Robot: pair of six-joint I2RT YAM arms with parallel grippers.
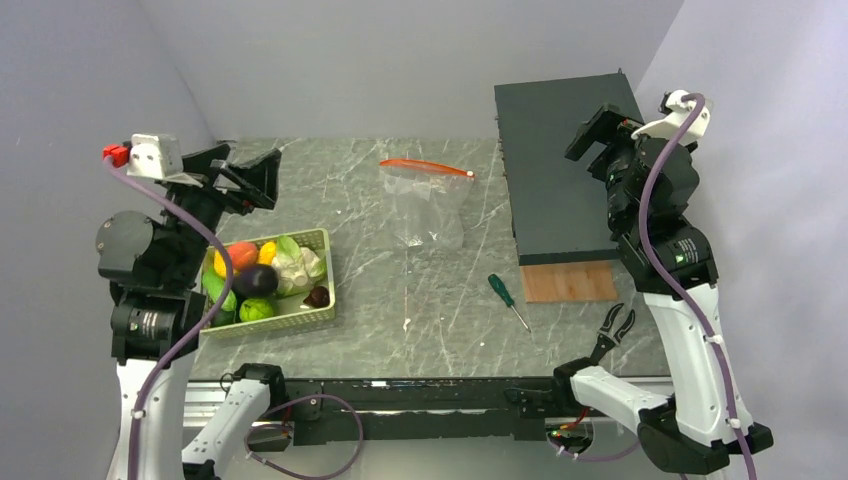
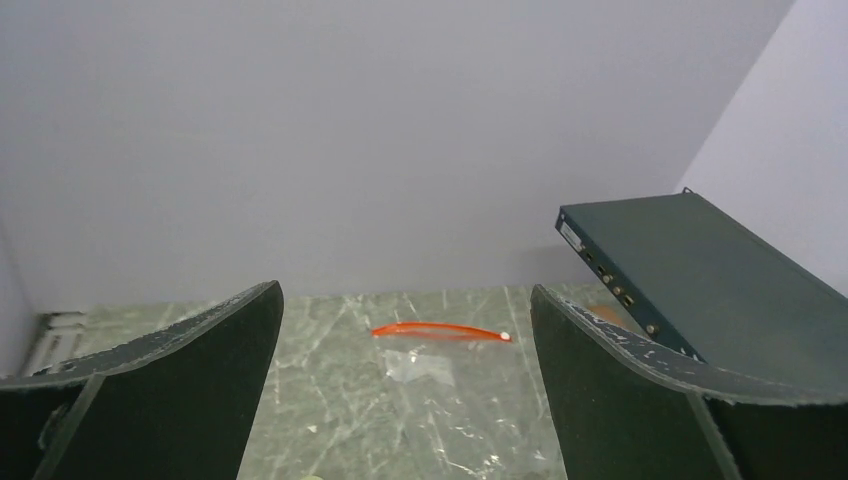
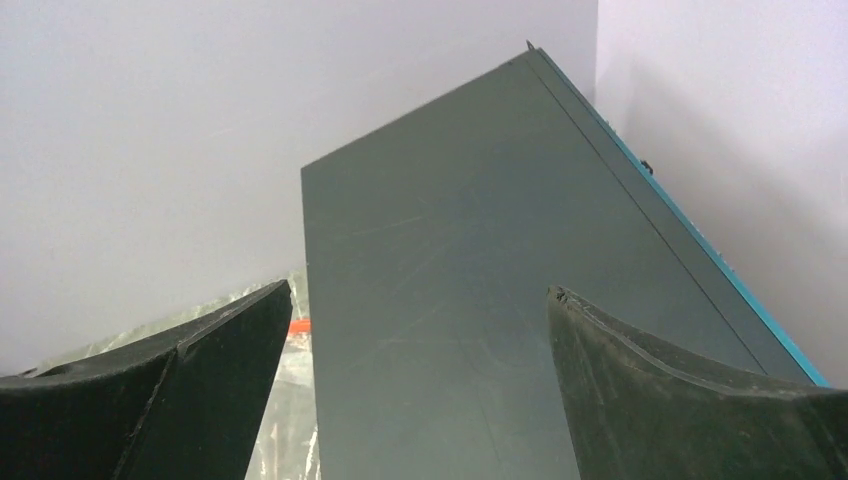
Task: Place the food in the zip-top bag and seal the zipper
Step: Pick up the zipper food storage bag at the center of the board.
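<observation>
Taking the middle of the desk in the top view as our clock centre, we see the small toy fruits and vegetables (image 1: 262,280), yellow, orange, green, dark purple and whitish-green. They are heaped together in a light green slatted plastic basket (image 1: 285,322) at 8 o'clock on the grey-green marbled desk (image 1: 420,310).

The clear crinkly zip-top bag (image 1: 428,210) lies flat at 12 o'clock, well apart from the basket. Its thin red-orange zipper strip (image 1: 425,164) runs along its far side, with the small white slider tab (image 1: 470,175) at the right end.

A green-handled screwdriver (image 1: 508,302) lies at 4 o'clock. A dark flat metal box (image 1: 560,170) sits at 2 o'clock, with a light wooden board (image 1: 570,282) showing at its near edge.

The left end effector (image 1: 245,175) hangs above the desk at 10 o'clock, beyond the basket, its jaws spread wide and gripping nothing. The right end effector (image 1: 592,135) is raised over the dark box, also spread wide and holding nothing.
</observation>
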